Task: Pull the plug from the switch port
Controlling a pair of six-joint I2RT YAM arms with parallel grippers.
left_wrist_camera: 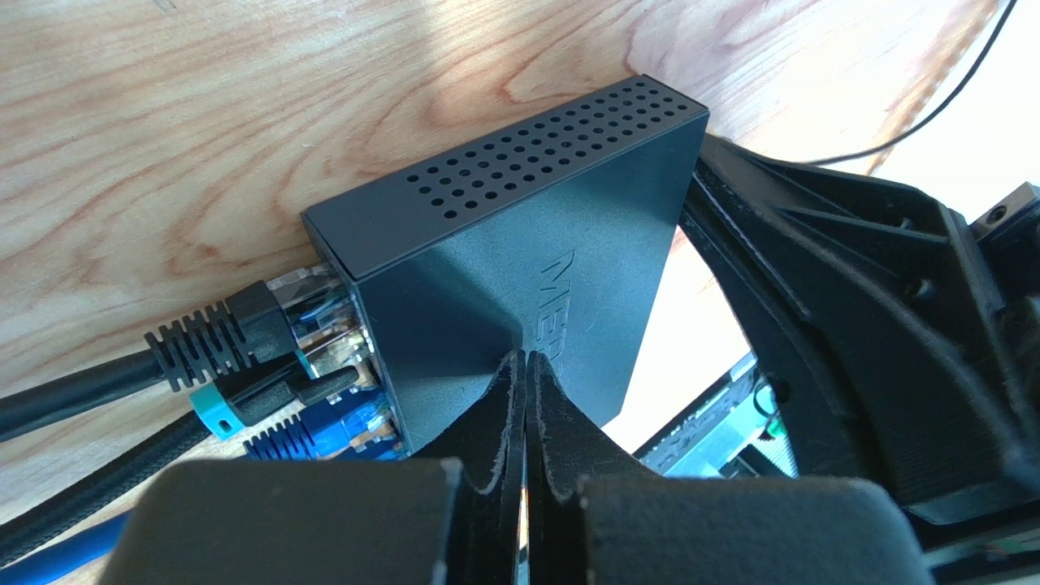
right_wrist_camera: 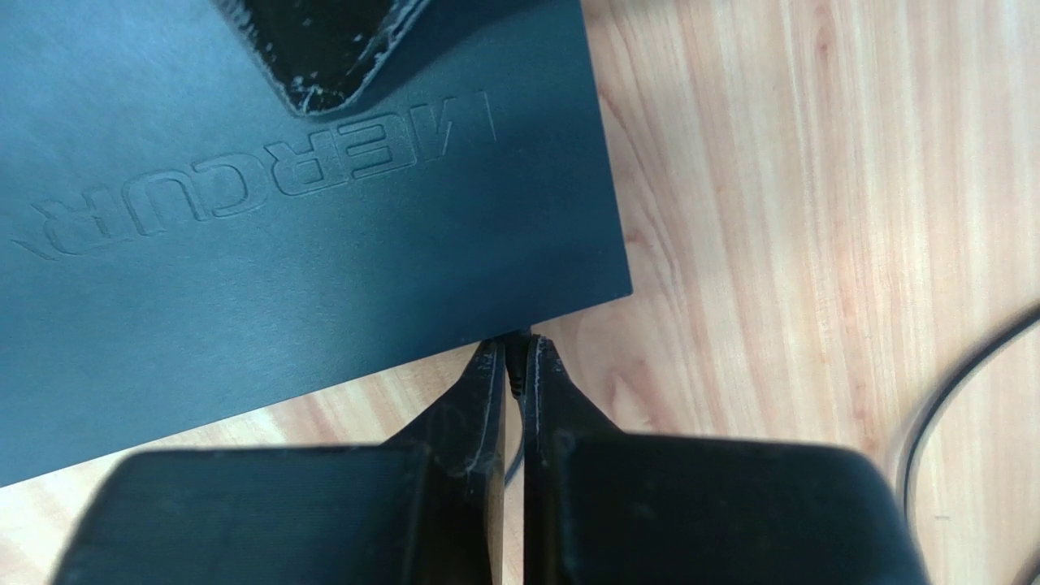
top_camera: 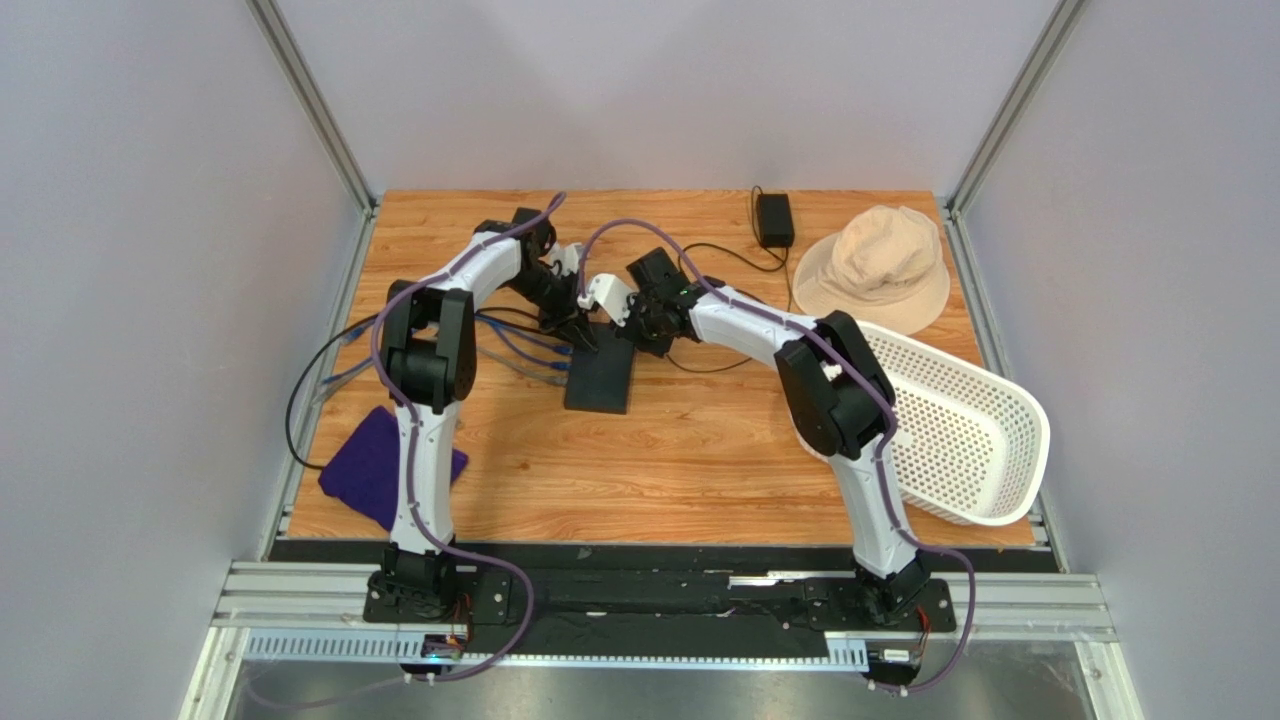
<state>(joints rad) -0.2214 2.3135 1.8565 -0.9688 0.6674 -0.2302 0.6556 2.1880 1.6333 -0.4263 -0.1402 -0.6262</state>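
The table point(top_camera: 676, 465) carries the switch point(top_camera: 601, 378) flat at its centre, between my two arms. My left pincer point(left_wrist_camera: 526, 361) is clenched on nothing, its tips over the switch's lid; I can't tell whether they touch. My right pincer point(right_wrist_camera: 518, 354) is clenched too, but on the plug of a thin black cable, its tips at a corner of the switch with no ports in its sight. The other plugs point(left_wrist_camera: 226, 339) sit in the narrow side to the left of the left pincer, and their cables point(left_wrist_camera: 73, 396) run straight out from the box. The right arm already has its plug; it must stay shut and pull away from the box.
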